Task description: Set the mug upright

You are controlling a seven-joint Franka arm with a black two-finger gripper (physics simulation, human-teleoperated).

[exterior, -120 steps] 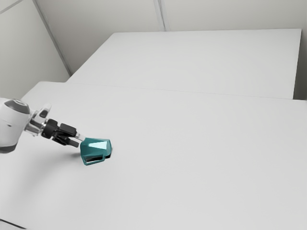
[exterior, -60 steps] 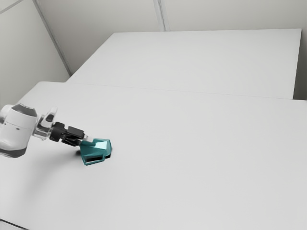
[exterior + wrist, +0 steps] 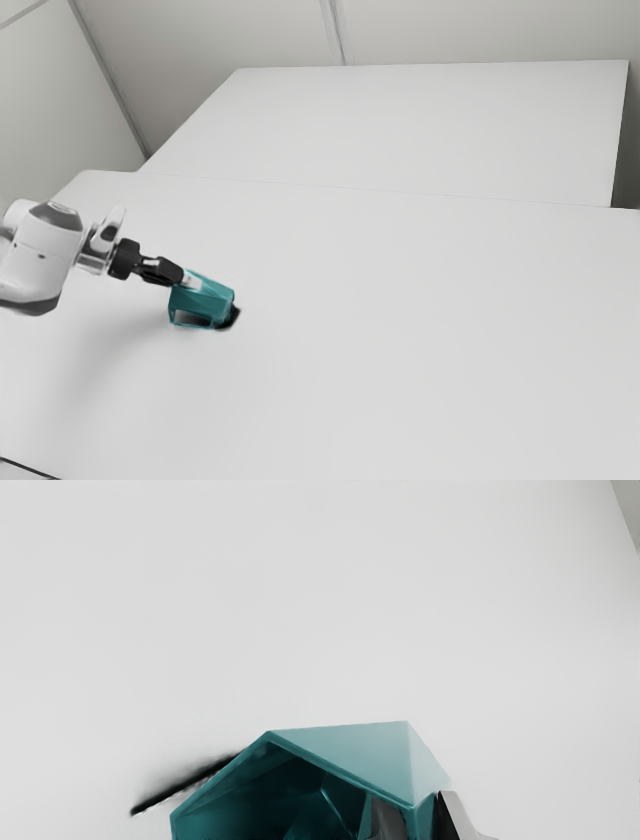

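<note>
The mug [image 3: 212,296] is on its side over the white table [image 3: 400,350], not upright, and its body leans a little. Its mouth is turned toward my gripper [image 3: 187,281], and its base points to the exterior view's right. I cannot tell if the mug touches the table along its whole length or only in part.

It is made of a smooth teal material, glossy, with flat faces that meet in sharp edges, so the rim [image 3: 340,771] has the shape of a polygon and not of a circle. The inside is darker, and one outer face shines very pale. The handle [image 3: 192,326] is an angular loop, at the side of the mug nearer to the exterior camera.

I am closed on the mug's wall at the rim: one finger [image 3: 390,822] is inside the mouth, the other finger [image 3: 456,817] is against the outside, with the wall pinched between.

My arm [image 3: 45,255], smooth white with grey parts, comes from the exterior view's left of the mug. Beside the mug's base there is a dark, soft shadow [image 3: 232,319] on the plain matte tabletop.
</note>
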